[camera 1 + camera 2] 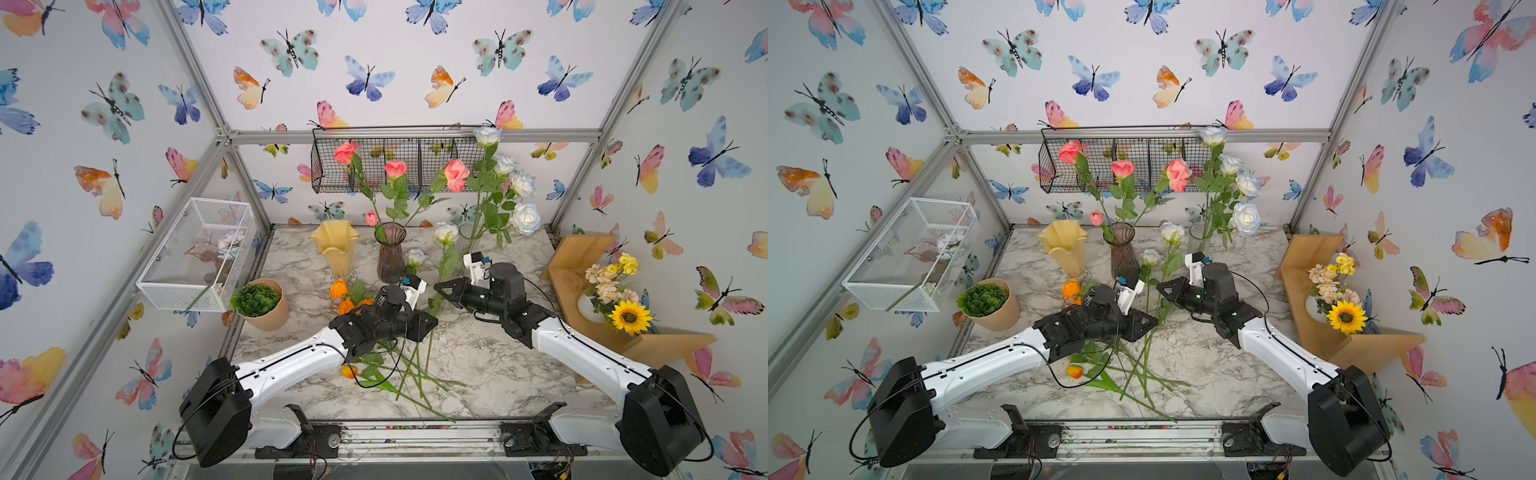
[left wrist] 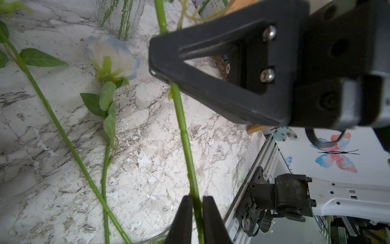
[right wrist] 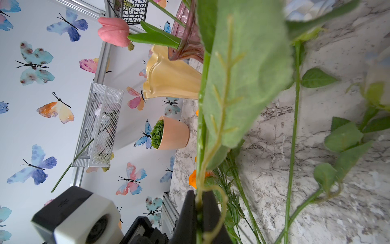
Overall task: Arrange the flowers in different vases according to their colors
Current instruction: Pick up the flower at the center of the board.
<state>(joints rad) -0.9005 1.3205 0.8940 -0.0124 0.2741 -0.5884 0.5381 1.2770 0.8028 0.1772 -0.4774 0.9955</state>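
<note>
Pinching one white rose stem [image 2: 185,135] with right gripper [image 3: 199,196], left gripper still closing around it.
Sits just beside the purple vase [image 1: 390,253]; leaves bare marble table [image 1: 498,374] well apart from that vase.

Left arm [image 1: 286,365] reaches toward 2 o'clock, right arm [image 1: 582,353] toward 10 o'clock. Right gripper pinches one flower stem [image 2: 185,137], left gripper is still closing around it.
</note>
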